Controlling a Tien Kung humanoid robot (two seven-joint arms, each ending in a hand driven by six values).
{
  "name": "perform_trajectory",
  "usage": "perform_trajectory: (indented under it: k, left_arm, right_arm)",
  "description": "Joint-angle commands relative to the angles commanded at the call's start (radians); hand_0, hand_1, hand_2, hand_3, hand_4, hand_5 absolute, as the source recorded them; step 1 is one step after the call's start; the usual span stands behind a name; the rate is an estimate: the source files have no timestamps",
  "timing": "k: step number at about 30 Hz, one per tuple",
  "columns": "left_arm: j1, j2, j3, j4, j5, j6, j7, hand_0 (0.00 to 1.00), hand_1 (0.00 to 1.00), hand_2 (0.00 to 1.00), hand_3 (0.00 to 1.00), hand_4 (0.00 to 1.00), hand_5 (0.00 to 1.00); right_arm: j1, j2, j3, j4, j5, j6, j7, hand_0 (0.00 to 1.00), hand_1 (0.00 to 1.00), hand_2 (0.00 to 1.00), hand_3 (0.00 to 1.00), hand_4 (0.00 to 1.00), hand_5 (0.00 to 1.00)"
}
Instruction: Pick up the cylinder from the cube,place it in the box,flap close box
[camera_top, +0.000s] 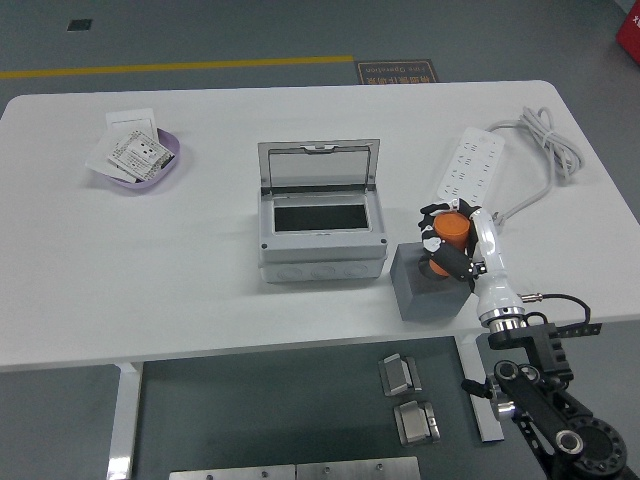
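Note:
An orange cylinder (450, 231) is held in my right hand (447, 243), whose fingers are curled around it just above the grey cube (427, 286). The cube sits near the table's front edge, right of the grey box (320, 232). The box stands at the table's middle with its flap (318, 165) raised upright at the back and its dark inside showing. My right arm comes up from the lower right corner. My left arm does not appear.
A white power strip (470, 167) with a coiled cable (545, 140) lies at the back right. A purple bowl (140, 160) holding white cards sits at the back left. Metal parts lie on the floor below the table's front edge.

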Motion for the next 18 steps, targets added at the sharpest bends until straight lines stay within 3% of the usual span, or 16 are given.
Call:
perform_trajectory:
  k: [3,4,9,10,15,16,18]
  left_arm:
    - [0.0,0.001,-0.005,0.0,0.004,0.001,0.002,0.62,0.611,0.558,0.594,0.677,0.265]
    - [0.001,0.001,-0.006,0.0,0.006,0.001,0.003,0.62,0.611,0.558,0.594,0.677,0.266]
    - [0.003,0.006,-0.02,0.0,0.018,0.003,0.011,0.62,0.611,0.558,0.594,0.677,0.266]
    - [0.003,0.007,-0.022,0.0,0.02,0.003,0.013,0.622,0.612,0.559,0.594,0.677,0.267]
    - [0.004,0.014,-0.033,0.0,0.029,0.005,0.019,0.622,0.612,0.559,0.594,0.677,0.267]
    - [0.004,0.015,-0.034,0.0,0.03,0.006,0.02,0.622,0.612,0.559,0.593,0.677,0.267]
    - [0.004,0.017,-0.036,0.0,0.03,0.006,0.021,0.622,0.612,0.559,0.593,0.677,0.267]
  right_arm:
    - [0.035,-0.019,-0.037,0.003,-0.066,-0.033,-0.033,0.443,0.239,0.25,0.253,0.002,0.002]
    - [0.05,-0.026,-0.05,0.002,-0.087,-0.042,-0.047,0.374,0.2,0.242,0.251,0.002,0.002]
    - [0.15,-0.041,-0.141,-0.02,-0.218,-0.078,-0.138,0.374,0.2,0.242,0.251,0.002,0.002]
    - [0.173,-0.039,-0.16,-0.027,-0.248,-0.084,-0.157,0.136,0.178,0.229,0.241,0.002,0.002]
    - [0.282,-0.006,-0.237,-0.07,-0.382,-0.102,-0.238,0.136,0.178,0.229,0.241,0.002,0.002]
    - [0.304,0.003,-0.251,-0.08,-0.408,-0.103,-0.253,0.049,0.159,0.248,0.274,0.002,0.002]
    - [0.346,0.02,-0.279,-0.096,-0.456,-0.102,-0.279,0.049,0.159,0.248,0.274,0.002,0.002]
